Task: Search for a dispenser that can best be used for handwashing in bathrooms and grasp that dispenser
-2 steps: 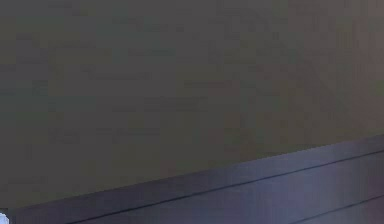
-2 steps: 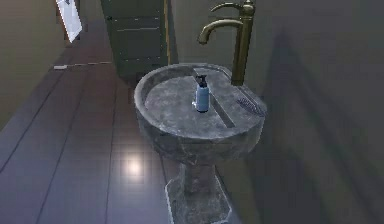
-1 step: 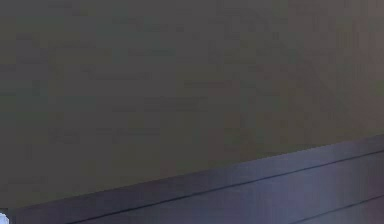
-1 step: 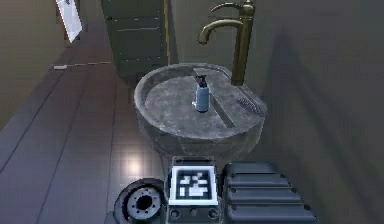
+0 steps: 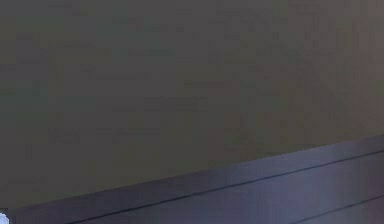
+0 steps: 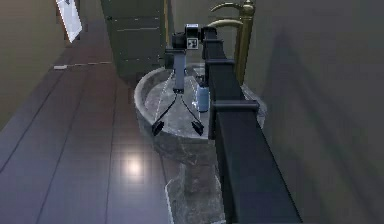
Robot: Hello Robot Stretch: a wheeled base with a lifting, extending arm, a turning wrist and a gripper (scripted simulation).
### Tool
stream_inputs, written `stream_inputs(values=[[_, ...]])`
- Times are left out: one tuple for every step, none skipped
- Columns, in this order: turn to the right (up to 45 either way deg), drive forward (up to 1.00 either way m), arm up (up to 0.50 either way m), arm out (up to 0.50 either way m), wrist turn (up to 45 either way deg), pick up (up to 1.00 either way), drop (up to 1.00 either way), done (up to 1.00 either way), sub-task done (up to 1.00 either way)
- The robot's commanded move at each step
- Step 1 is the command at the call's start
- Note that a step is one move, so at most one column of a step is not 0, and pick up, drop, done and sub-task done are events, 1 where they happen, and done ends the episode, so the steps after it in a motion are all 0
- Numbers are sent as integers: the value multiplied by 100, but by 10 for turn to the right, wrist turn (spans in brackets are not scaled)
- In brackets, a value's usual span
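- Dispenser (image 6: 200,98): small pale-blue bottle shape with a darker top. It stands upright near the middle of the stone basin (image 6: 150,115) in the arm side view, just beside the arm (image 6: 245,150).
- Claw (image 6: 177,128): its dark body sits left of the 2 white marker squares (image 6: 192,41). Its 2 thin fingers (image 6: 160,118) run down the picture across the basin bowl.
- Claw state: holds nothing, since the fingers are spread wide with only the basin surface between their tips. Cannot tell whether the right-hand finger touches the dispenser or only passes near it.
- Arm: dark square bar rising from the bottom edge just right of middle, along the basin's right side up to the marker squares.
- Basin: round, mottled grey stone, on a pedestal (image 6: 195,195) of the same stone.
- Faucet (image 6: 236,14): brass-coloured, arcs up beyond the basin at the top of the view, by the side wall (image 6: 320,90).
- Cabinet (image 6: 135,40): dark, with drawer-like fronts, beyond the basin at upper middle.
- White sheet-like item (image 6: 70,20): top left, too small to identify.
- Floor (image 6: 70,140): dark glossy planks with 1 bright reflection (image 6: 131,167) left of the pedestal.
- Forward view: plain dark front wall (image 5: 180,80) up close, with plank floor along the bottom right. A tiny white sliver (image 5: 4,217) in the bottom-left corner is not identifiable.
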Motion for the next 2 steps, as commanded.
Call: stream_inputs(values=[[0, 0, 0, 0, 450, 0, 0, 0, 0], [0, 0, 0, 0, 450, 0, 0, 0, 0]])
